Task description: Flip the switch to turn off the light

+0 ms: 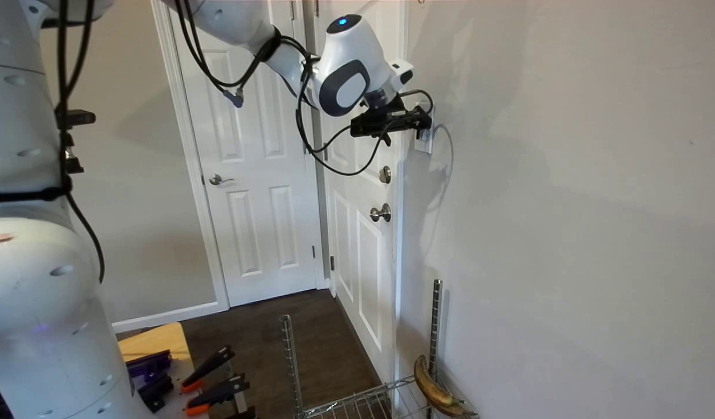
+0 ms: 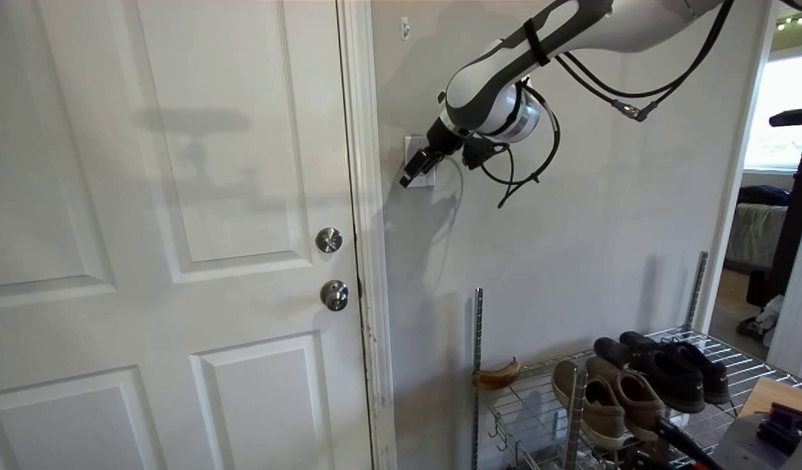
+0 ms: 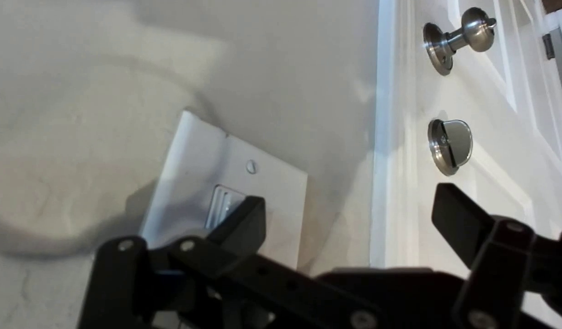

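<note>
The switch is a white rectangular plate on the wall beside the door frame. It shows in both exterior views, partly behind the gripper [image 1: 424, 144] [image 2: 424, 179], and large in the wrist view [image 3: 230, 176]. A screw and a slot with ridged lines show on it; the position of its toggle is hard to make out. My gripper [image 3: 349, 212] is open and empty. Its left finger in the wrist view overlaps the slot and hides part of it; I cannot tell whether they touch. The gripper [image 2: 414, 171] also shows close to the plate in both exterior views [image 1: 405, 130].
The white door [image 2: 146, 196] has a round knob [image 3: 477, 29] and a deadbolt [image 3: 450, 146]. Below stands a wire rack [image 2: 531, 405] with a banana [image 2: 496, 376] and shoes [image 2: 603, 398]. A second door [image 1: 246, 174] stands further back. A cable loop hangs from the wrist.
</note>
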You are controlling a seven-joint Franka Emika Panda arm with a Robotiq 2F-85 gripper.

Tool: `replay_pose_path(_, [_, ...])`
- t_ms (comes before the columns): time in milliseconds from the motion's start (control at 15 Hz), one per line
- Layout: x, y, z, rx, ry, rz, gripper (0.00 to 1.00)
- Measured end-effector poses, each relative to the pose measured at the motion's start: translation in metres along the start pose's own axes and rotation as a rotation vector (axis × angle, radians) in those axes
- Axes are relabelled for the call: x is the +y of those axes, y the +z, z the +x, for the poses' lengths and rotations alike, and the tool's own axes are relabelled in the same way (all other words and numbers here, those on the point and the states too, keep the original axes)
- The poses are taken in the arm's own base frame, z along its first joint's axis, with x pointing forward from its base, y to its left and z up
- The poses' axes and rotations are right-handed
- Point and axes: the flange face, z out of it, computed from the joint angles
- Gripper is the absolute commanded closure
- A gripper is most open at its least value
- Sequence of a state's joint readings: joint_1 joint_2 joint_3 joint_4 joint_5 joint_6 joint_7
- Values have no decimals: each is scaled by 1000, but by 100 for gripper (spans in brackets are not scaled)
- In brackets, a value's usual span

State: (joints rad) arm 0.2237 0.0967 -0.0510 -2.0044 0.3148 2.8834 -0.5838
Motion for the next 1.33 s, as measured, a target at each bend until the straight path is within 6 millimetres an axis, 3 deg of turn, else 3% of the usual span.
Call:
replay_pose_path(467, [-13, 10, 3, 29, -11, -2, 0])
replay_pose_path(1000, [-22, 21, -11, 125, -65, -93, 0])
replay_pose_path(1200, [-24, 17, -8, 90, -13, -74, 0])
replay_pose_path(1333, [-32, 3, -3, 69, 24, -54, 0])
